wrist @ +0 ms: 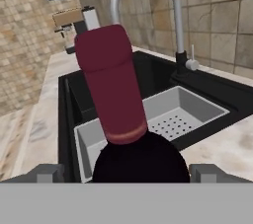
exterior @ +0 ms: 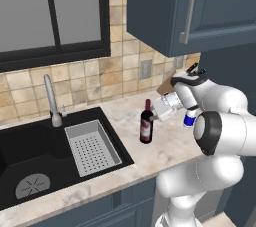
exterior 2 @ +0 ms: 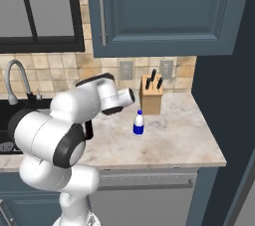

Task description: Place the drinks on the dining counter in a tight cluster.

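The wine bottle stood upright on the sink counter, at three o'clock of the sink. The gripper was spread wide, a fingertip either side of the bottle's shoulder, not yet clamped. Closing so high could tip or slip it. The small bottle stood beside the knife block.

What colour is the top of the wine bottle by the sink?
Dark red, over a near-black wine bottle; clearest in the hand view.
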Controlling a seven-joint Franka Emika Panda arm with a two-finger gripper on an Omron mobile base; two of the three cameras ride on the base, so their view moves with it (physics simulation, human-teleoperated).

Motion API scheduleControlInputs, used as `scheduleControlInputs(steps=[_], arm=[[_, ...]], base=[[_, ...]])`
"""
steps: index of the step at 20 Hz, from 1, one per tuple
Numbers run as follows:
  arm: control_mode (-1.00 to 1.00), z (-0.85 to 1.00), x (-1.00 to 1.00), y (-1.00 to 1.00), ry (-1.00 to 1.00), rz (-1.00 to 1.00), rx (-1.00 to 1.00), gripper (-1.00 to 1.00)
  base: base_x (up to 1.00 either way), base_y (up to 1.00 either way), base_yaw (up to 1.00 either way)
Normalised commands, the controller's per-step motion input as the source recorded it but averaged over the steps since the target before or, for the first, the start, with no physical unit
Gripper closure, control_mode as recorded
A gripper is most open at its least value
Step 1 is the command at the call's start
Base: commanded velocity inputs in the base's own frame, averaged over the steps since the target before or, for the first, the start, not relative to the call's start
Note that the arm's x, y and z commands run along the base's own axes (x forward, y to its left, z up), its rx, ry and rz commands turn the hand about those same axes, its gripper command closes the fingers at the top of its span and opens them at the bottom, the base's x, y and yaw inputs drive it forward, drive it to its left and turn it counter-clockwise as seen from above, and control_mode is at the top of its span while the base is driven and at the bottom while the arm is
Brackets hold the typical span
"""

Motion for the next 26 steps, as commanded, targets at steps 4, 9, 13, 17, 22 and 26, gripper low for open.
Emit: scheduleControlInputs(steps=[4, 9, 13, 17, 22, 26], arm=[[-1.0, -0.08, 0.0, 0.13, 0.0, 0.0, 0.0, -1.0], [-1.0, -0.02, 0.0, 0.05, 0.0, 0.0, 0.0, -1.0], [-1.0, 0.0, 0.0, 0.0, 0.0, 0.0, 0.0, -1.0], [-1.0, 0.0, 0.0, 0.0, 0.0, 0.0, 0.0, 1.0], [-1.0, 0.0, 0.0, 0.0, 0.0, 0.0, 0.0, 1.0], [-1.0, 0.02, 0.0, 0.0, 0.0, 0.0, 0.0, 1.0]], base=[[0.0, 0.0, 0.0], [0.0, 0.0, 0.0], [0.0, 0.0, 0.0], [0.0, 0.0, 0.0], [0.0, 0.0, 0.0], [0.0, 0.0, 0.0]])
